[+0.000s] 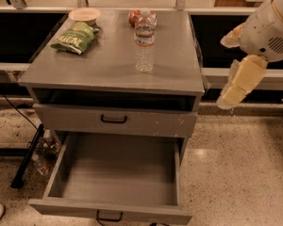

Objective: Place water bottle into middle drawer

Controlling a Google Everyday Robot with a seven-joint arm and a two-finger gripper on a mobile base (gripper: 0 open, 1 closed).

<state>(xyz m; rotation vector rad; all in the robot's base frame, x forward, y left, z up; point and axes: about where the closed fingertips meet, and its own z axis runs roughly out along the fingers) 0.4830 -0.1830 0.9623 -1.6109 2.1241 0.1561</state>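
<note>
The arm is being shown at the right edge of the view, with its white rounded housing being cut off by the top and right borders. A cream-coloured gripper finger is being hung down and to the left from that housing. The gripper is being held in the air just right of the cabinet, about level with the top's front edge and apart from everything. The gripper is open, though its tip is being seen only as a pale blunt shape. The bottle is standing upright on the cabinet top, right of centre and well apart from the gripper. A red can is being partly hidden behind the bottle. A green bag and a bowl are lying at the top's left rear. The drawer is being shown pulled fully out at the bottom, with its flat grey floor exposed and its black handle being shown whole just above the lower border. The shut drawer front above it is carrying a black handle.
</note>
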